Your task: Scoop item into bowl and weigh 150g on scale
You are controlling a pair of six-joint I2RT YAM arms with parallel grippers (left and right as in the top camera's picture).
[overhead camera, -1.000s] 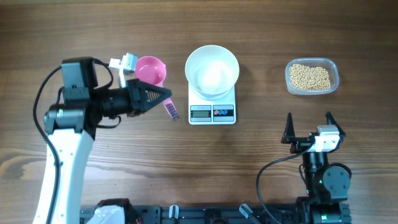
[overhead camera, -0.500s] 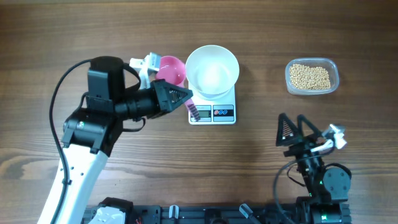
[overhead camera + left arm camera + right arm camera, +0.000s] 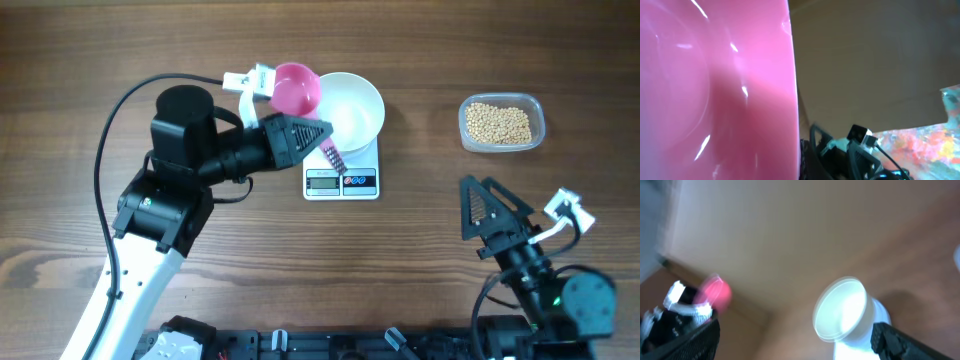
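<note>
A pink scoop [image 3: 296,88] with a purple handle [image 3: 333,155] hangs at the left rim of the white bowl [image 3: 352,112], and my left gripper [image 3: 322,133] is shut on the handle. The bowl stands on the white scale [image 3: 342,178]. The tan beans [image 3: 499,123] lie in a clear tub [image 3: 537,112] at the right. In the left wrist view the scoop's pink wall [image 3: 715,85] fills the left half. My right gripper [image 3: 492,215] stands open and empty near the front right, tilted upward. Its blurred view shows the bowl [image 3: 842,310] and the scoop [image 3: 715,294] between its dark fingers [image 3: 695,341].
Bare wooden table [image 3: 120,50] lies around the scale and between it and the tub. The left arm's body [image 3: 185,150] reaches across the left middle. The right arm's base [image 3: 560,300] sits at the front right edge.
The left arm has carried the scoop right and farther back, from left of the scale to the bowl's left rim. The right arm has swung and tilted its open gripper upward.
</note>
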